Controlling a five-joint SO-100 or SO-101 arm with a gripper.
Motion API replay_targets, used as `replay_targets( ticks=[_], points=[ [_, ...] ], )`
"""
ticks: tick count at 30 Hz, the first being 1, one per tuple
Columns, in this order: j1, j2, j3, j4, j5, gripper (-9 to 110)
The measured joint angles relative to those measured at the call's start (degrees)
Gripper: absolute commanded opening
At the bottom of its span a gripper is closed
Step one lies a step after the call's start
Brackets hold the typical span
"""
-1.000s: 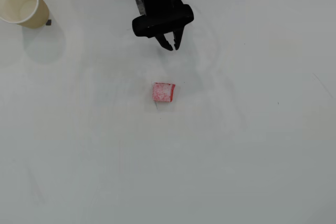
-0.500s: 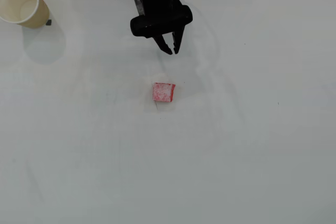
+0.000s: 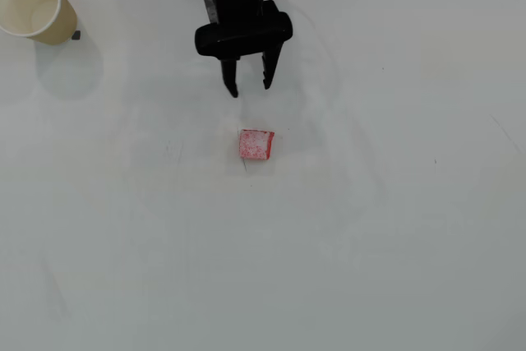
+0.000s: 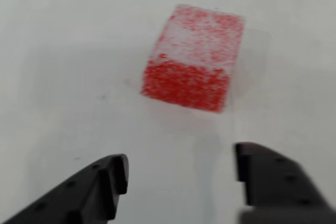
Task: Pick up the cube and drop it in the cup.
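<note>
Cube (image 3: 256, 145): small red-pink block, top face whitish and speckled, lying flat on the white table (image 3: 370, 269) just above the middle of the overhead frame. Nothing touches it. In the wrist view the cube (image 4: 193, 56) fills the upper centre, slightly blurred, its pale top turned up and its redder side facing the camera.

Gripper (image 3: 250, 88): black, two-fingered, entering from the top centre of the overhead frame, tips pointing down the picture toward the cube and standing apart from it, a strip of bare table between. Jaws parted, empty, the gap about as wide as the cube. In the wrist view the gripper (image 4: 181, 169) shows as two dark fingers at the lower edge, one lower left, one lower right, with the cube above the gap.

Cup (image 3: 33, 3): beige paper, cream inside, upright, upper left corner of the overhead frame, well apart from cube and gripper. Contents: nothing seen inside.
</note>
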Motion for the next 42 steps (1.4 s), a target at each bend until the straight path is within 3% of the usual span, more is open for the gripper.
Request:
replay_targets(
  ticks=[16,42],
  points=[
    [0.3,-2.7,-1.1,-0.9,0.0,30],
    [3.2,-43.2,-23.0,-17.0,0.0,34]
  ],
)
